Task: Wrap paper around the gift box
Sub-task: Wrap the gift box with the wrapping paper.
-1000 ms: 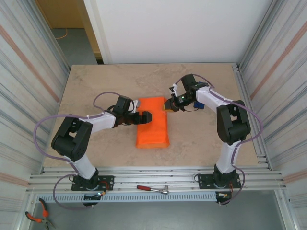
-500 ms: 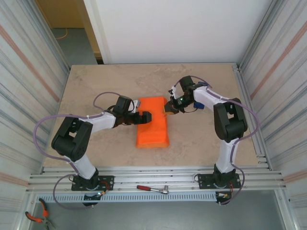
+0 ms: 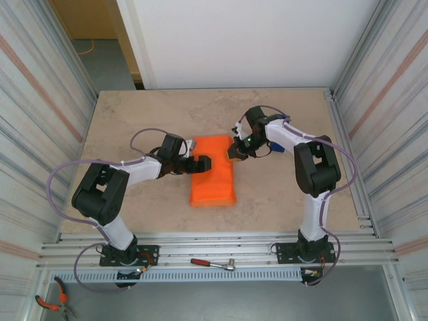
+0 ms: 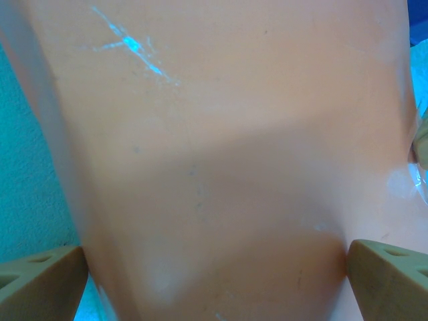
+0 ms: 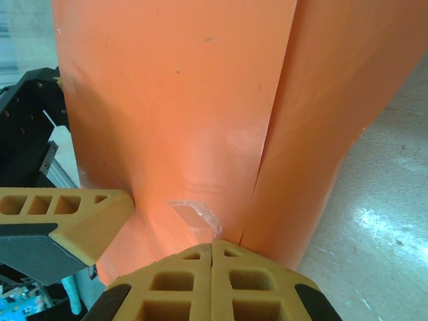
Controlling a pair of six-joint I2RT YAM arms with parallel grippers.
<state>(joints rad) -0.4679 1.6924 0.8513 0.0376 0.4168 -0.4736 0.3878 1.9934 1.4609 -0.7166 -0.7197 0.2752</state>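
The orange paper lies folded into a long bundle at mid-table; the gift box is hidden inside it. My left gripper rests on the bundle's left side, open wide. Its two fingertips straddle the paper in the left wrist view. My right gripper is at the bundle's upper right edge, shut. In the right wrist view my right gripper touches the paper at the overlapping seam. A short strip of clear tape sticks there just ahead of the tips. One left finger shows beside it.
A blue tape dispenser stands behind my right forearm. A red-handled ratchet lies on the front rail and pliers at the bottom left. Metal frame walls close in both sides of the beige table.
My right gripper has moved down at the paper's right edge, and its elbow has swung left with it. The left arm and the bundle have not moved.
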